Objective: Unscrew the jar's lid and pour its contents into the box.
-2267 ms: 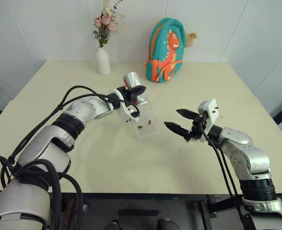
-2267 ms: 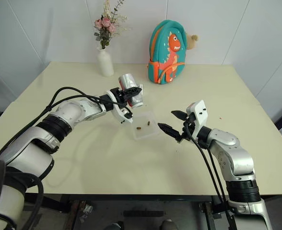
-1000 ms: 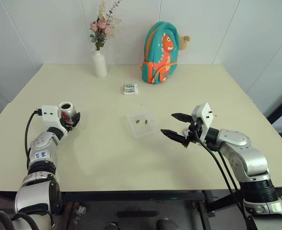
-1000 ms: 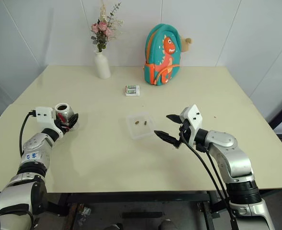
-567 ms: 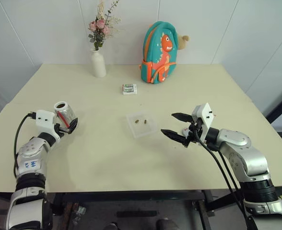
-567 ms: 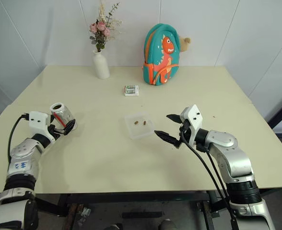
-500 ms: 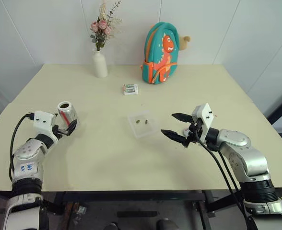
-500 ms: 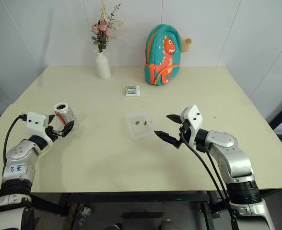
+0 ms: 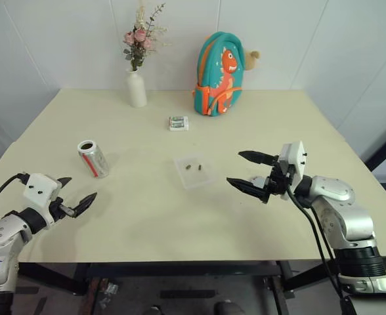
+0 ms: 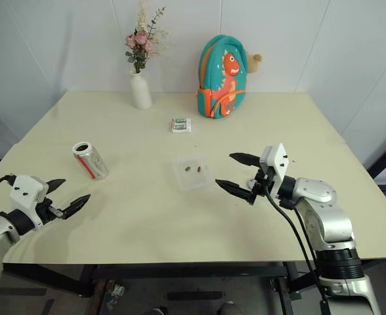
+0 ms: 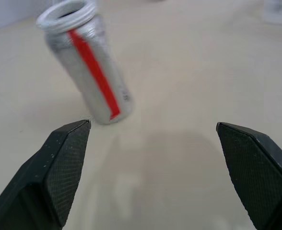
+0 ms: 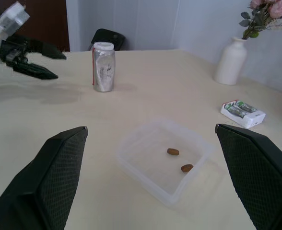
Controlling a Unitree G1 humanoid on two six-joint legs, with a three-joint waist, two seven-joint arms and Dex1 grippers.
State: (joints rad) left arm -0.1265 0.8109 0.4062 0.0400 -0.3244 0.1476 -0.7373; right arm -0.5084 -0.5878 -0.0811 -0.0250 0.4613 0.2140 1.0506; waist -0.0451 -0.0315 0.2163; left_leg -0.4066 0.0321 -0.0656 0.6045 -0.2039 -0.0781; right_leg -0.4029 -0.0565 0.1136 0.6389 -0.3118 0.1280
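Note:
The jar (image 9: 92, 158) stands upright on the table's left side, silvery with a red stripe, its mouth open and uncapped. It also shows ahead of my left fingers as the jar (image 11: 90, 76). My left gripper (image 9: 79, 188) is open and empty near the front left edge, well short of the jar. The clear box (image 9: 204, 178) sits mid-table with two small brown pieces (image 12: 173, 151) inside. My right gripper (image 9: 235, 168) hovers open and empty just right of the box. The lid is hidden.
A white vase of flowers (image 9: 137, 88) and a teal dinosaur backpack (image 9: 220, 72) stand along the far edge. A small white-and-green packet (image 9: 178, 122) lies beyond the box. The table's front edge runs close under my left gripper.
My left gripper has let go of the jar, which now stands by itself. The left arm has drawn back toward the front edge. The right gripper has barely shifted.

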